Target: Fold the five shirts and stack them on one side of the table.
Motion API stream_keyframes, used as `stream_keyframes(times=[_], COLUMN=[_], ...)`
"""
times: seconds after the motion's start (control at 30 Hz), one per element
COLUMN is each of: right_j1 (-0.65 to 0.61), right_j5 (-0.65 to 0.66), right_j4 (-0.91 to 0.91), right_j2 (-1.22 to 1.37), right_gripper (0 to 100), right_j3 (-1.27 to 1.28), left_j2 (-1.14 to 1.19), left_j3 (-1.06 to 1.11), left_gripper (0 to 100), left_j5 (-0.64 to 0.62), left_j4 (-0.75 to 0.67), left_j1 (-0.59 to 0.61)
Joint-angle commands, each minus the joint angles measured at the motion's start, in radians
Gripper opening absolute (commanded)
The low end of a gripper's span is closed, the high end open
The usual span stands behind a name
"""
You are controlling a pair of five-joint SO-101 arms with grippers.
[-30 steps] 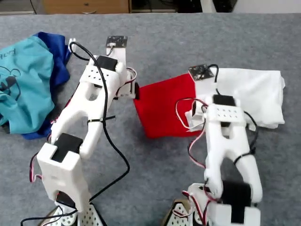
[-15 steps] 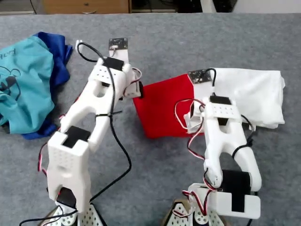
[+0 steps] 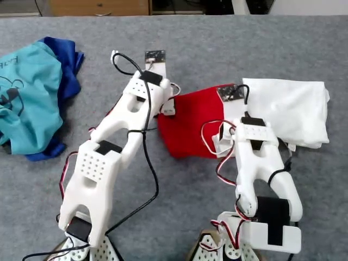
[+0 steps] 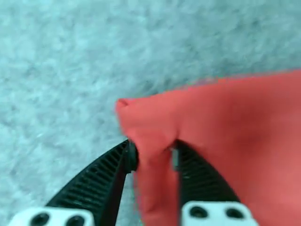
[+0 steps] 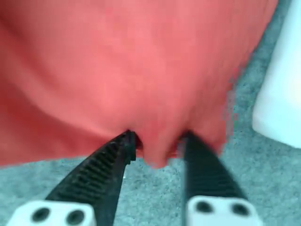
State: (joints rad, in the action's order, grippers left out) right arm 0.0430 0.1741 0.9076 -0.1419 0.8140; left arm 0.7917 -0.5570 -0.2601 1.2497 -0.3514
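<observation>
A red shirt (image 3: 191,122) lies folded near the table's middle, between the two arms. My left gripper (image 4: 151,154) is closing on a corner of the red shirt (image 4: 225,136), at the shirt's left edge in the high view, where the left gripper (image 3: 165,104) meets the cloth. My right gripper (image 5: 157,141) is closing on the red shirt's (image 5: 117,61) edge beside the white shirt (image 5: 282,94). A folded white shirt (image 3: 291,109) lies to the right of the red one. A teal shirt (image 3: 30,100) rests on a blue shirt (image 3: 66,68) at the far left.
Bare grey felt table (image 3: 190,196) stretches in front of the shirts, crossed by the arms' black cables (image 3: 147,179). A wooden cabinet (image 3: 98,6) stands past the table's far edge.
The left arm has swung right, reaching the red shirt's left edge. The red shirt's shape has barely changed. The right arm has shifted only slightly.
</observation>
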Motion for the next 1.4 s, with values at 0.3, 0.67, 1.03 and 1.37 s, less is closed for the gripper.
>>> stream_keyframes(times=[0.3,0.67,1.03,1.37], right_j1=[-0.004,0.054,0.054,0.113], right_j5=[0.021,0.051,0.063,0.063], right_j4=[0.083,0.135,0.152,0.150], right_j2=[0.174,0.007,-0.246,-0.346], right_gripper=[0.2,0.2,0.2,0.2], right_j3=[-0.170,-0.275,-0.280,-0.315], left_j2=[0.058,0.010,0.016,0.013], left_j3=[-0.115,-0.419,-0.890,-0.993], left_gripper=[3,2,2,2], left_j5=[0.084,0.048,-0.038,-0.051], left_j4=[0.054,0.239,0.381,0.359], left_j1=[0.015,0.009,-0.034,-0.104])
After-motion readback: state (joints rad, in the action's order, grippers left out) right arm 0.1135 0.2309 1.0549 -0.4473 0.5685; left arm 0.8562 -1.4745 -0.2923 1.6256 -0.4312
